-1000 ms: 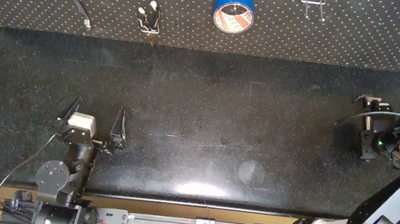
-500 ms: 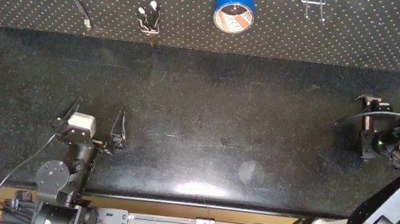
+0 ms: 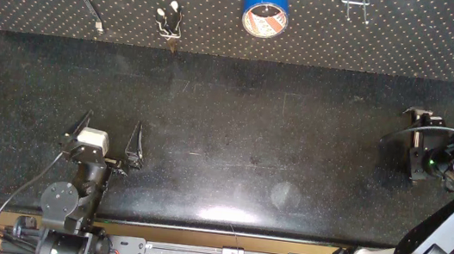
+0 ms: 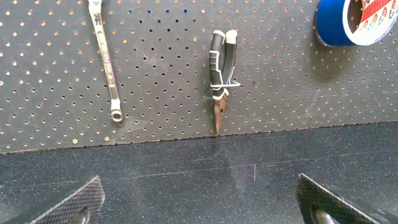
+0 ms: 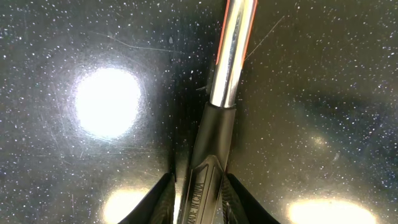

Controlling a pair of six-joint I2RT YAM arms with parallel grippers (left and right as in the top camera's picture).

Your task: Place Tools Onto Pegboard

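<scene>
the pegboard (image 3: 445,50) already carries 3 things: a wrench (image 3: 90,2) hung by its upper end so its long axis drops straight down the board, a pair of pliers (image 3: 170,23) held handles up and nose down by a wire loop, and a blue tape roll (image 3: 266,10) slung over a peg. further along the pegboard from the roll is a bare double hook (image 3: 356,10), probably where the last tool goes.

that tool (image 5: 231,56), with a black handle and a chrome shaft, is well away from the pegboard, out on the black counter (image 3: 276,150) below the board's hook end. the right gripper (image 5: 202,199) is narrow and holds it, 1 finger against each side of the handle. the tool's long axis runs straight out from between the fingers, shaft leading and handle end back in the gripper. whether it rests on the counter or hangs just above it i cannot tell. gripping the handle leaves the shaft free.

the left gripper (image 3: 107,134) sits wide and holds nothing, facing the pegboard from well back, roughly opposite the pliers.
</scene>
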